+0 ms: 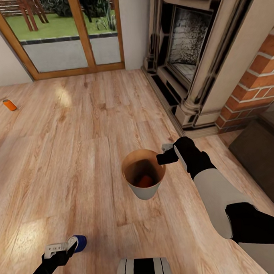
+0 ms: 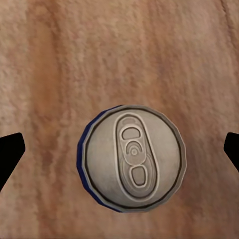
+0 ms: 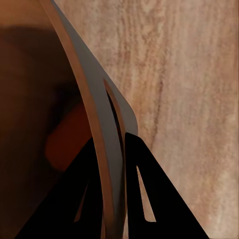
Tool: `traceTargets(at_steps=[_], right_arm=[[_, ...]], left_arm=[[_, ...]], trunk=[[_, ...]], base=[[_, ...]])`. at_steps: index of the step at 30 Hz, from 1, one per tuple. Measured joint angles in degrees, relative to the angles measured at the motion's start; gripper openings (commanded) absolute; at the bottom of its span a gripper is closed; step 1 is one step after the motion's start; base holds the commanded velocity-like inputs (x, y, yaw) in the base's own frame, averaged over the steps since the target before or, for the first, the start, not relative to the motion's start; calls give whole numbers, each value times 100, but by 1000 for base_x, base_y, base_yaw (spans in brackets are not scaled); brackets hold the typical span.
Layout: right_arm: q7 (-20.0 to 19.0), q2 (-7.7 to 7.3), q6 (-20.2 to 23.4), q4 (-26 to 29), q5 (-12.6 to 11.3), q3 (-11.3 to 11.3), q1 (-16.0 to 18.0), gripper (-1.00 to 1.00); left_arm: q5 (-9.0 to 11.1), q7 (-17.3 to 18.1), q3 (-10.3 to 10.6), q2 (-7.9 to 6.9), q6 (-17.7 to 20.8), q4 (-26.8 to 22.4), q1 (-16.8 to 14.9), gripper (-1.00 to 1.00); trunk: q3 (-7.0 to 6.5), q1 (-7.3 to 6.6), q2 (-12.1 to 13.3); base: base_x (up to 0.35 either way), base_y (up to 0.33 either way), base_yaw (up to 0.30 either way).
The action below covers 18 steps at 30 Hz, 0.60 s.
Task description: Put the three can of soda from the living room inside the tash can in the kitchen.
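Note:
The grey trash can, brown inside, hangs a little above the wood floor, and my right gripper is shut on its rim. In the right wrist view the fingers pinch the bin's wall. One orange soda can lies inside the bin, seen as an orange blur. A second orange soda can lies on the floor far left. The blue soda can stands upright by my left gripper. Its silver top sits between the open left fingertips, untouched.
This is the living room: a brick fireplace stands at the right, a wood-framed glass door at the back, and a dark low cabinet at the right edge. My base shows at the bottom.

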<state>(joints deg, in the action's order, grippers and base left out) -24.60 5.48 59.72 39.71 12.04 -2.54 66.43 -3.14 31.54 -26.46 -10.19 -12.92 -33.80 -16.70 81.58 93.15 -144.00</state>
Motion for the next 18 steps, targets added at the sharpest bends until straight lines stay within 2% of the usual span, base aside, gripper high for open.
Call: traceTargets(at_steps=[6, 10, 15, 18], right_arm=[[1, -11, -1, 1, -1, 13, 0, -100], [-2, -12, 7, 2, -45, 12, 0, -100], [7, -14, -14, 1, 70, 8, 0, -100], [0, -13, -1, 1, -7, 6, 0, -100]], left_arm=[[-4, -6, 0, 2, -2, -2, 0, 100], [-9, -11, 5, 6, -1, -3, 0, 100], [1, -4, 8, 2, -9, -6, 0, 100], [22, 0, 10, 0, -10, -15, 0, 100]], trunk=[[10, 0, 0], [11, 0, 0], [11, 0, 0], [11, 0, 0]], base=[[0, -9, 0], [0, -146, 0], [0, -116, 0], [0, -28, 0]])
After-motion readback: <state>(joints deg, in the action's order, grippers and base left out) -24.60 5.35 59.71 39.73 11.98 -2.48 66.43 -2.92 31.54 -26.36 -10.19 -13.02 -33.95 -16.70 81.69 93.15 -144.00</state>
